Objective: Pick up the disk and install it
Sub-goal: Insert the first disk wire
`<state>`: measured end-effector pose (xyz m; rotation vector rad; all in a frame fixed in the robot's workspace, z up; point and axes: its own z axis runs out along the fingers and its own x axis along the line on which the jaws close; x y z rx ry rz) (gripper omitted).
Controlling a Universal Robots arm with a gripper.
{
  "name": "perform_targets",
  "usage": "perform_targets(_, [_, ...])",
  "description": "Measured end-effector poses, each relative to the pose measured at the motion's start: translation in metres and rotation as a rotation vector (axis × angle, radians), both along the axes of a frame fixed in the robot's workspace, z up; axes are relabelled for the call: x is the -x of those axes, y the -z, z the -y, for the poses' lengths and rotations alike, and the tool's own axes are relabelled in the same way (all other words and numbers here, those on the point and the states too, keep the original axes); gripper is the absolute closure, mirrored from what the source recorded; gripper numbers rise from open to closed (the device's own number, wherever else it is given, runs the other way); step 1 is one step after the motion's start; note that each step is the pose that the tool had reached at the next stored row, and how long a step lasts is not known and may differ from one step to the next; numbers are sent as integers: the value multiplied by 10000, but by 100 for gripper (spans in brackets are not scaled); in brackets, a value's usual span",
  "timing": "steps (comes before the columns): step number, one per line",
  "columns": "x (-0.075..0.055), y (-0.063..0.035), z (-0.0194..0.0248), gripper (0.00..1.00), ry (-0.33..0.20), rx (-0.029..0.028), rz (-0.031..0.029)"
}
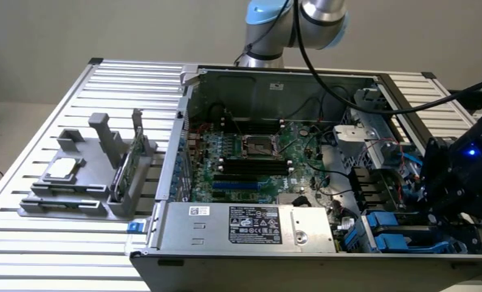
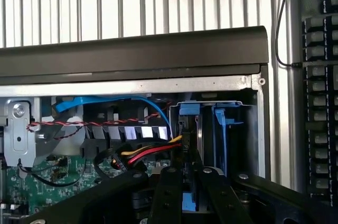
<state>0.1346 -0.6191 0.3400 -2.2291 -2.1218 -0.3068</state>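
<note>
Wrist view: the gripper [image 2: 188, 182] is seen lowered into the drive bay [image 2: 248, 129] at a corner of the open computer case [image 2: 132, 55], its jaws pinched on the disk [image 2: 191, 203], of which blue carrier plastic is visible between the black fingers [image 2: 168, 192]. Just beside them red, yellow and black cables [image 2: 148, 152] and a blue cable [image 2: 105, 101] are strung across the way. A keyboard [image 2: 319, 86] is laid on the desk [image 2: 132, 2] beyond the case. On the exterior view's left, a grey holder [image 1: 87, 182] carrying a green circuit card [image 1: 123, 170] is set well apart.
</note>
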Motion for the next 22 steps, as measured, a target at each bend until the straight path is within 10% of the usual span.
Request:
perform_targets(9, [-40, -1, -25, 83, 96, 141, -94])
perform_targets(15, [-68, -1, -42, 83, 145, 234, -465])
perform_targets(22, [-130, 3, -47, 83, 146, 261, -624])
